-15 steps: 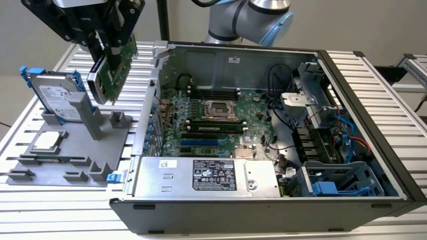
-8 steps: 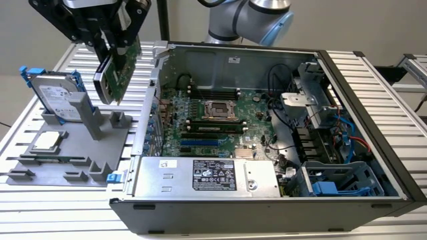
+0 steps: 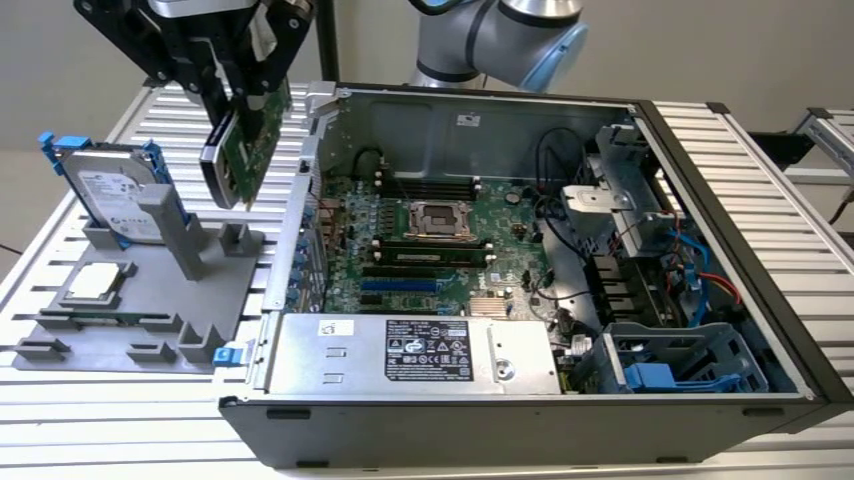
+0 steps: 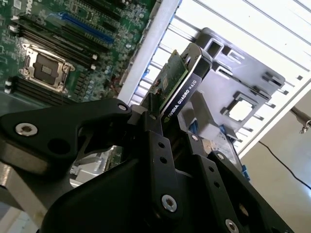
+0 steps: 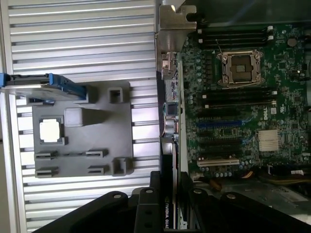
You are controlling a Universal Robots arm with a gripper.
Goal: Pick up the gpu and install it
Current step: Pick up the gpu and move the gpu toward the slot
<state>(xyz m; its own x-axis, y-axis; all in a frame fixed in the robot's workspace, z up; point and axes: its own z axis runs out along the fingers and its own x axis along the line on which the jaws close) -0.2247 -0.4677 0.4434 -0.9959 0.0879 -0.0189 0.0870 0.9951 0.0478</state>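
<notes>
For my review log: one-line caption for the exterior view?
Tool grips the gpu in the air between the grey fixture and the open computer case, not yet installed.

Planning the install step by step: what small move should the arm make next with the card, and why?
Likely a short sideways carry toward the motherboard: the gripper is shut on the gpu, which hangs above the gray holder, beside the case wall, not yet over that board.

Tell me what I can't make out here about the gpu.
- Exterior view: the top of the gpu is hidden behind the pincer.
- First wrist view: the gpu is edge-on, both faces unseen.
- Second wrist view: the pincer's fingers cover the gripped end of the gpu.
</notes>
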